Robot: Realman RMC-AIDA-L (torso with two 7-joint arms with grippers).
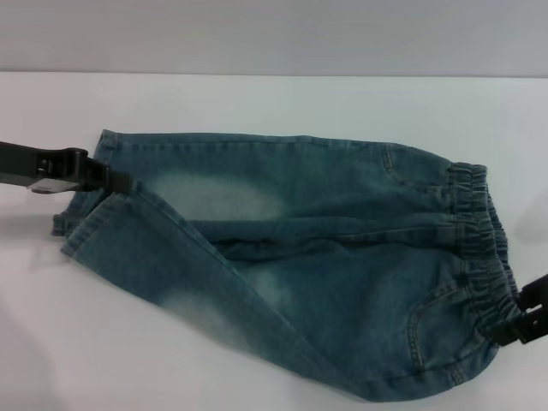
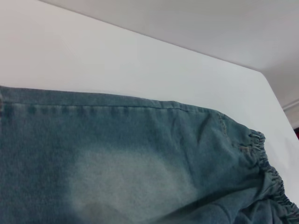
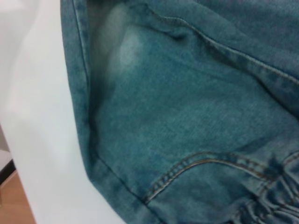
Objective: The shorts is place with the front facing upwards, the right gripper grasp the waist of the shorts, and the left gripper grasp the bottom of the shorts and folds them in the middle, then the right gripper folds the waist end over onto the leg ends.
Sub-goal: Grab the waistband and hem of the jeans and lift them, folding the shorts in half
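The blue-green denim shorts (image 1: 317, 248) lie front up on the white table (image 1: 257, 103), with pale faded patches on both thighs. The waist of the shorts (image 1: 475, 231), a ruffled elastic band, is at the right. The leg ends (image 1: 81, 227) lie at the left, the near leg slanting across. My left gripper (image 1: 120, 182), black with a pale grey panel, reaches in from the left and holds the near leg's hem corner, raised over the far leg. My right gripper (image 1: 516, 318) touches the near end of the waistband. The left wrist view shows the far leg (image 2: 117, 163) and the waistband (image 2: 271, 172). A curved pocket seam (image 3: 201, 163) shows low in the right wrist view.
Bare white table surrounds the shorts, with its far edge against a pale wall (image 1: 274, 34). In the right wrist view the table's near edge (image 3: 37, 140) runs close to the shorts' side seam, and the wooden floor (image 3: 9, 196) shows beyond it.
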